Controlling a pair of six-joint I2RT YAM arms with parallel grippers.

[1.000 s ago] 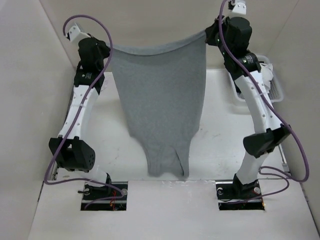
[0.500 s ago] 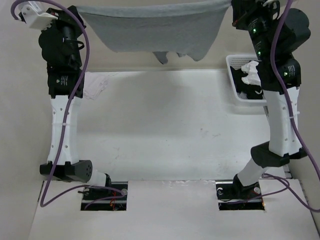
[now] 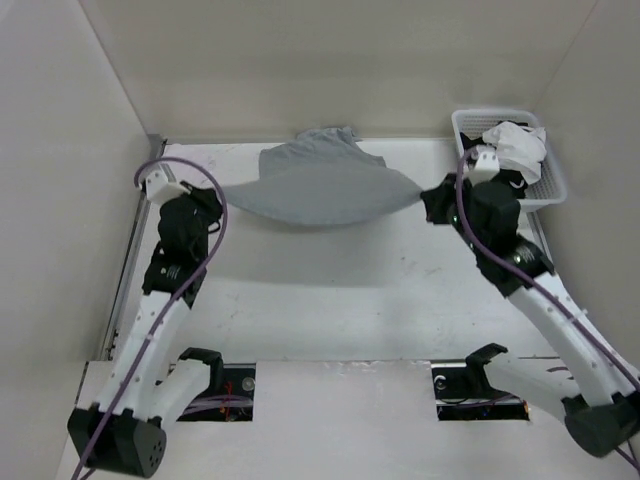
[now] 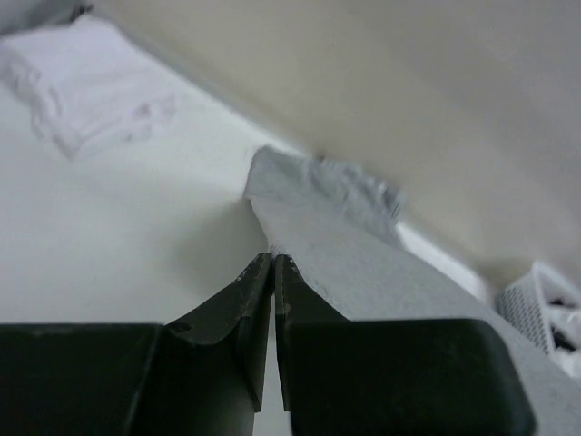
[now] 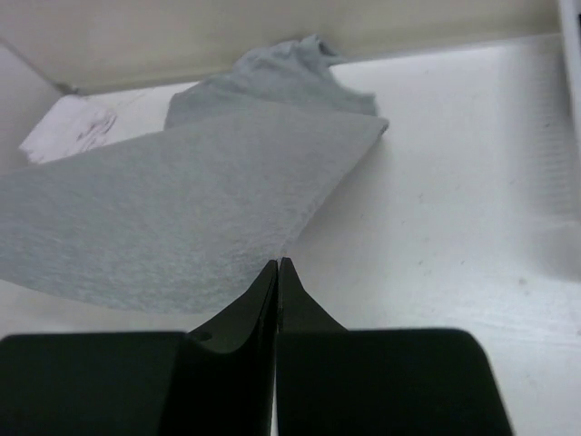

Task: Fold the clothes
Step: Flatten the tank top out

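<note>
left gripper (image 4: 273, 259) and right gripper (image 5: 278, 263) each clamped on a corner of grey top (image 3: 320, 192), cloth stretched between them, far end bunched on table (image 3: 350, 290).

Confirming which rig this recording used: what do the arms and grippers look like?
The left arm and right arm have white links, black joint housings and a purple cable running along each. The fingers are black wedges tapering to thin tips.

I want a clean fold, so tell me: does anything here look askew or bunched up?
Yes. The grey top, pinched between the left claw and the right claw, is not flat. Its far end lies crumpled on the table near the back wall.
</note>
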